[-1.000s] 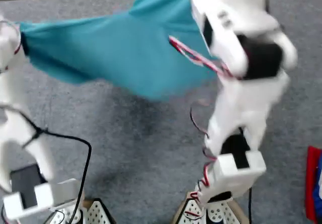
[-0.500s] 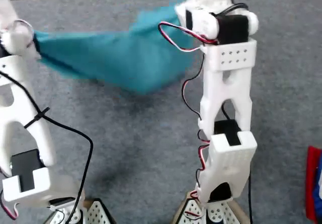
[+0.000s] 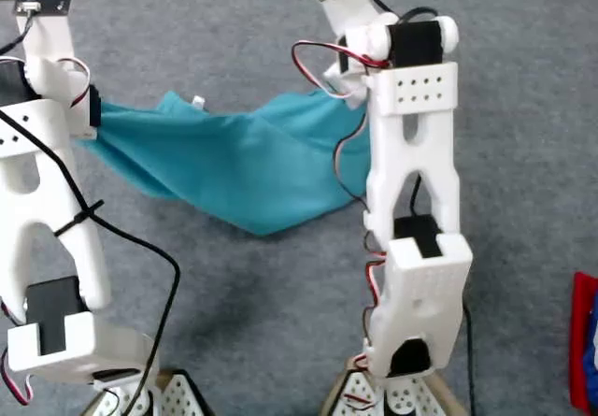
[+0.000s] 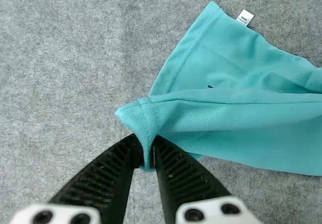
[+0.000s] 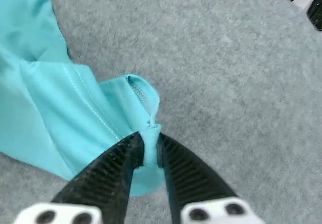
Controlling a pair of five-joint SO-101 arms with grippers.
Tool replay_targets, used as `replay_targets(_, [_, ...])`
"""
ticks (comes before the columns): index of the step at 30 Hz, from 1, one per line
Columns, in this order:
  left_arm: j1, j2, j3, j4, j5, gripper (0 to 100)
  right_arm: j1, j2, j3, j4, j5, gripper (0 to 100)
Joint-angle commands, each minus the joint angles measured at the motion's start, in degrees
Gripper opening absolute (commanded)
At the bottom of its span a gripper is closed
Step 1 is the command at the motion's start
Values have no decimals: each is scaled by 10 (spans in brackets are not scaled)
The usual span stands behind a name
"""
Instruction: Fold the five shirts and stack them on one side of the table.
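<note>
Teal mesh-knit shirt point(image 3: 252, 168), pinched by ridged black fingers point(image 4: 108, 171), grey felt table point(image 3: 234, 294)

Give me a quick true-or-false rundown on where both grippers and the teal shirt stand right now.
1. The left gripper is shut on an edge of the teal shirt. True.
2. The right gripper is open and clear of the shirt. False: it is shut on a bunched bit of the shirt's hem.
3. The shirt stretches between the two grippers. True.
4. The shirt lies folded in a neat rectangle. False: it is unfolded and loose, held at two ends, with its white tag showing.
5. A red item lies at the right edge of the high view. True.
</note>
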Motion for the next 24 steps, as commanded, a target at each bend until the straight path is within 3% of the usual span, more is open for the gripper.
replay_targets(1, [0,-8,-2,2,-4,19,9,-10,26,8,4,229])
replay_targets(4, [0,-8,-2,2,-4,19,6,-29,60,8,5,301])
replay_targets(11, [0,-5,-2,2,-4,19,-7,-29,94,1,4,302])
replay_targets(24, [4,-7,64,-3,-4,19,-67,240,-48,-171,-107,302])
